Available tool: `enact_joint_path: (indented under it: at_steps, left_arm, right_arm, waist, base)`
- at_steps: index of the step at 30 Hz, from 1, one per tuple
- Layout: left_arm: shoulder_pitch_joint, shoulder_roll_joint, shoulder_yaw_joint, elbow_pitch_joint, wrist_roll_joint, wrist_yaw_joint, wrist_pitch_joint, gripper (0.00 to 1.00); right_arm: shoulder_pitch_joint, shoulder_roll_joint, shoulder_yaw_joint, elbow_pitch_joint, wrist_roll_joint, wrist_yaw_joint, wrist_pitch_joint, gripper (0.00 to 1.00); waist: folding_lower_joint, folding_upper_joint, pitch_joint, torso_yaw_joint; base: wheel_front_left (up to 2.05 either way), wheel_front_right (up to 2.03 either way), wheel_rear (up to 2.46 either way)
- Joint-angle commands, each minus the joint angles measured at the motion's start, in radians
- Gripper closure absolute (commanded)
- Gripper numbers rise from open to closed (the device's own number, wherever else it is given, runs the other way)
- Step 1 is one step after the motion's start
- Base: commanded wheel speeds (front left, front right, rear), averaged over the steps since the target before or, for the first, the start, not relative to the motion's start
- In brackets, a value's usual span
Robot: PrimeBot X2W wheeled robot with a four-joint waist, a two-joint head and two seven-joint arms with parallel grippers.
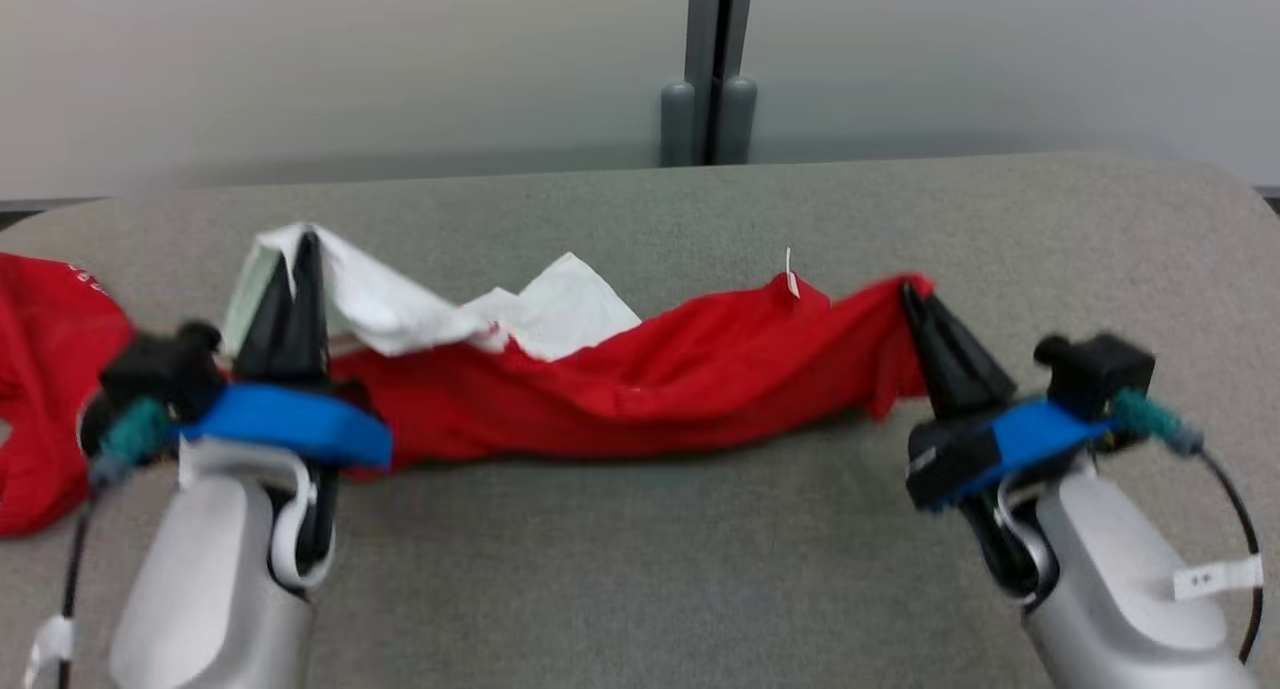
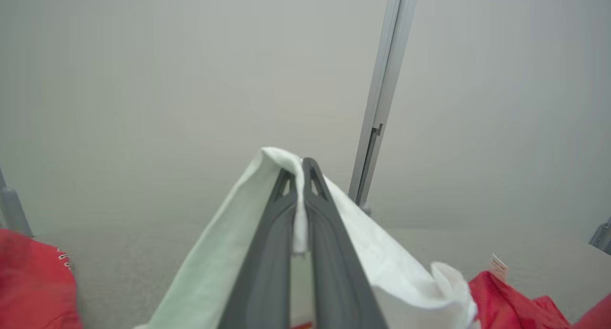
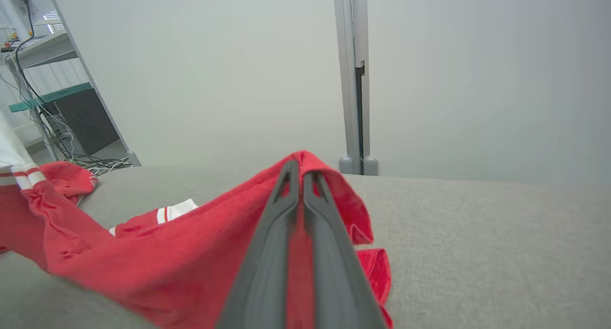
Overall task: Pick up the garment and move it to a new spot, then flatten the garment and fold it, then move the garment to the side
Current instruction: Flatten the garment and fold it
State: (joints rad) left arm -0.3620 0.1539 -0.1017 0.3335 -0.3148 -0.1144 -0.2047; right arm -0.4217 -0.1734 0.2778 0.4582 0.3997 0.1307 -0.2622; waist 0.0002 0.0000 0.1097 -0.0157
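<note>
Garment (image 1: 640, 389), red and white, lies strung across the grey table (image 1: 640, 569) in the head view, long axis left to right, between left gripper (image 1: 303, 237) and right gripper (image 1: 912, 291). Left wrist view: left gripper is clamped on the white end. Right wrist view: right gripper is clamped on the red end. Each arm holds its nearer end; flattening likely calls for drawing both apart.

On the table (image 1: 640, 569), stretched from left to right, the garment (image 1: 650, 379). Left end up in the left gripper (image 1: 300, 254), right end in the right gripper (image 1: 915, 299). Sags to the table in between. Further left, at the table edge, more cloth (image 1: 40, 369). Behind the table, a wall (image 1: 350, 59) with a post (image 1: 712, 69) at its middle.
</note>
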Motion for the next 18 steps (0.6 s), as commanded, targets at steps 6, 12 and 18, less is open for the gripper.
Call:
enact_joint_path:
  at_steps: [6,12,18]
  left_arm:
    - [-0.429,0.102,-0.025,0.074,0.018,-0.012,0.095,1.00]
    - [-0.858,0.132,-0.090,0.213,0.051,-0.017,0.121,1.00]
    - [-1.144,0.102,-0.107,0.361,0.027,-0.018,0.096,1.00]
  right_arm:
    - [-0.442,-0.034,0.058,0.137,0.126,0.000,0.046,1.00]
    - [-0.859,-0.065,0.064,0.312,0.205,0.000,0.085,1.00]
    - [-1.097,-0.079,0.078,0.413,0.254,0.000,0.082,1.00]
  waist:
    - [-0.0002,0.0000,0.154,-0.025]
    - [-0.0002,0.0000,0.264,-0.047]
    - [-0.0002,0.0000,0.320,-0.049]
  base:
    - [0.00,0.00,0.00]
    - [0.00,0.00,0.00]
    - [0.00,0.00,0.00]
